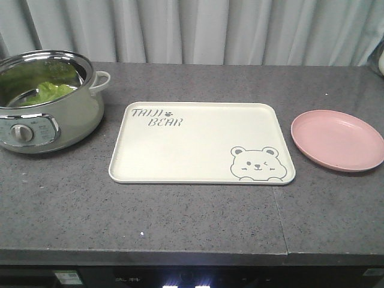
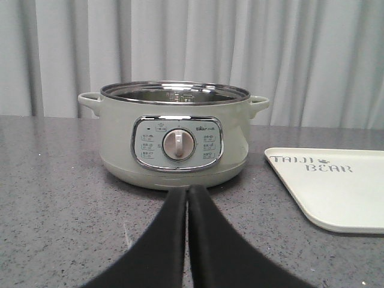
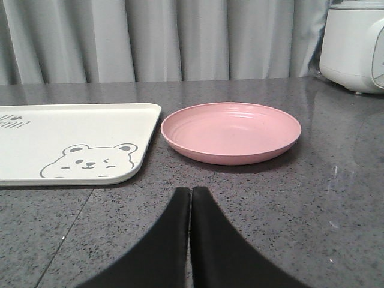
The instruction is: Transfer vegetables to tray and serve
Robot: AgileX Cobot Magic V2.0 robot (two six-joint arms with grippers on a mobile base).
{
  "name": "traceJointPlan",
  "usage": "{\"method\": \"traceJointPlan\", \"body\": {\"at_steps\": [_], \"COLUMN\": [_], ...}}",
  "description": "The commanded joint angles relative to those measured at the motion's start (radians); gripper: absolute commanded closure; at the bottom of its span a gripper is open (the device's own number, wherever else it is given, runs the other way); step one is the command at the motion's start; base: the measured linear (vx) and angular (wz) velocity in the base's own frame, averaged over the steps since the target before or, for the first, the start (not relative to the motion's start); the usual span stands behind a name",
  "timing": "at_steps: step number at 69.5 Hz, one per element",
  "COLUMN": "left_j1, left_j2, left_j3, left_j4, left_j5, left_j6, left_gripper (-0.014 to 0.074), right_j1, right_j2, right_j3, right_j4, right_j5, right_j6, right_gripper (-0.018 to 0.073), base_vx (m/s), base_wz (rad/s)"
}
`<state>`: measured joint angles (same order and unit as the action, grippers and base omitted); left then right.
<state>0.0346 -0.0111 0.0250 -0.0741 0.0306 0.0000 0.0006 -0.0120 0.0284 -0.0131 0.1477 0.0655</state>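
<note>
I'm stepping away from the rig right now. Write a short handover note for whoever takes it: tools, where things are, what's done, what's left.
Tools: left tool shut and empty, facing the pot; right tool shut and empty, facing the pink plate.
Things: vegetables all in the pot; tray lies between pot and plate, nothing on it.
Done: nothing yet.
Left: lift the lettuce from the pot onto the tray, then serve the tray.

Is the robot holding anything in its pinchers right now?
No. The left gripper and right gripper are both closed on nothing; the lettuce lies in the pot.
</note>
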Motion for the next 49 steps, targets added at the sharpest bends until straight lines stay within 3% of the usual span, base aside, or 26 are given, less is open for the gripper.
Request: {"method": "traceJointPlan", "body": {"at_steps": [1, 49], "left_j1": [0.000, 0.000], "left_j2": [-0.014, -0.014], "left_j3": [0.005, 0.005], "left_j4": [-0.007, -0.007], "left_j5": [-0.069, -0.069], "left_j6": [0.000, 0.000], "left_gripper": [0.0603, 0.0603], "right_j1": [-0.001, -0.001], "right_j2": [-0.003, -0.003], "right_j3": [0.007, 0.007], "right_j4": [-0.008, -0.008], "right_j5": [-0.075, -0.075], "right_j6": [-0.003, -0.003], "right_gripper": [0.0563, 0.0563], "base_vx": [0.02, 0.02], "base_wz": [0.00, -0.01]}}
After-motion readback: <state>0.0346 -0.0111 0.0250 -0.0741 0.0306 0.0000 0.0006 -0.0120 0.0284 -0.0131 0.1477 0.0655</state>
